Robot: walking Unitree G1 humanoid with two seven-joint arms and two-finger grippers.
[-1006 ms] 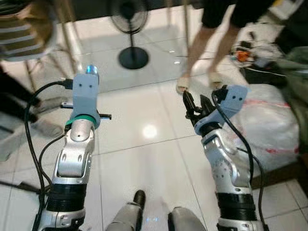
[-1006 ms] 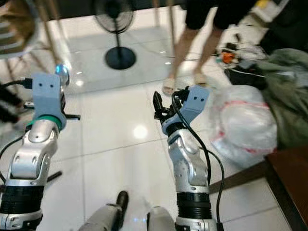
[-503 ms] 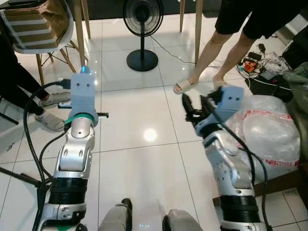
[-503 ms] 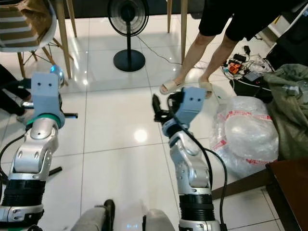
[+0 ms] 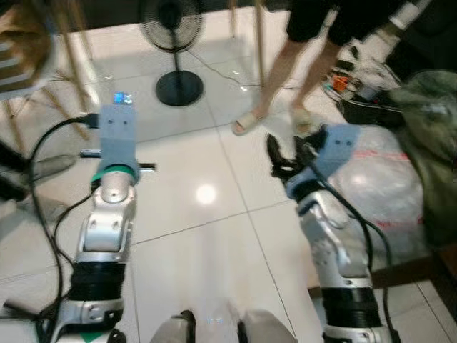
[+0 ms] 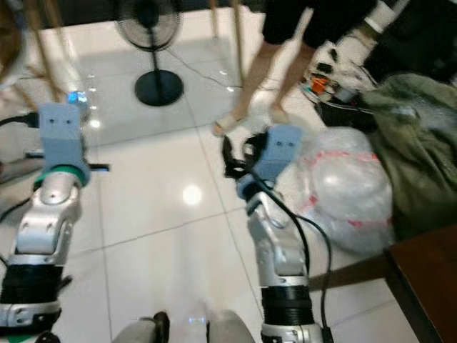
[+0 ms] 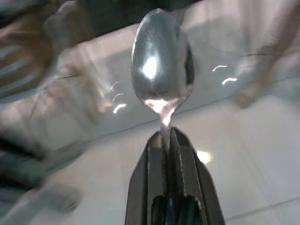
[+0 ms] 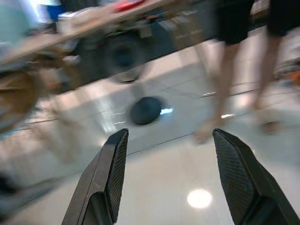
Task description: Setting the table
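A silver spoon stands bowl-up in the left wrist view, its handle pinched between the two black fingers of my left gripper, which is shut on it. In the eye views my left arm is raised at the left, its blue wrist block hiding the fingers but not the spoon's bowl. My right gripper is held up at the right over the white tiled floor. In the right wrist view its fingers stand wide apart with nothing between them.
A black pedestal fan stands on the floor ahead. A person's bare legs in sandals are just beyond my right gripper. A white plastic bag and green cloth lie at the right. A dark wooden corner sits lower right.
The whole picture has shifted left and blurred, so the camera has moved. Both arms keep the same raised pose.
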